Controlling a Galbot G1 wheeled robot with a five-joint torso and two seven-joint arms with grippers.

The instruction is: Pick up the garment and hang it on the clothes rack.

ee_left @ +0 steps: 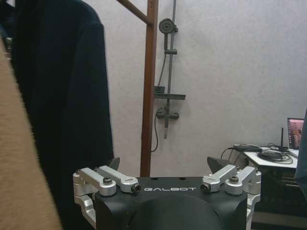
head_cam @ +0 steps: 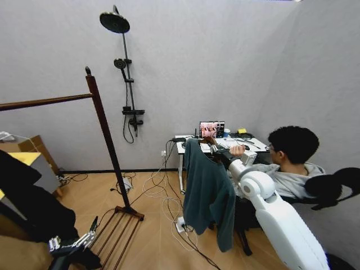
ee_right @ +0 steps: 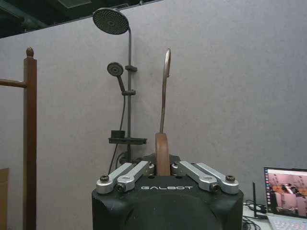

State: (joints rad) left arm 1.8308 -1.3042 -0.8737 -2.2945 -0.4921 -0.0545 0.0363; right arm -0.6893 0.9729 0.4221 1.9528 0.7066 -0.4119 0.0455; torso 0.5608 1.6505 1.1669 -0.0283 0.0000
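Head view: right end effector (head_cam: 209, 144) grips hanger; garment (head_cam: 207, 191) hangs lengthwise downward.

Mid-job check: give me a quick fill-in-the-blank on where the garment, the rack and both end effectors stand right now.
1. The right end effector is shut on the wooden ____ of the garment.
2. The garment hangs in the air, to the ____ of the clothes rack in the head view.
3. The left end effector is held low with its fingers ____.
4. A dark coat already hangs on the rack's top ____.

Missing words: hanger; right; open; bar
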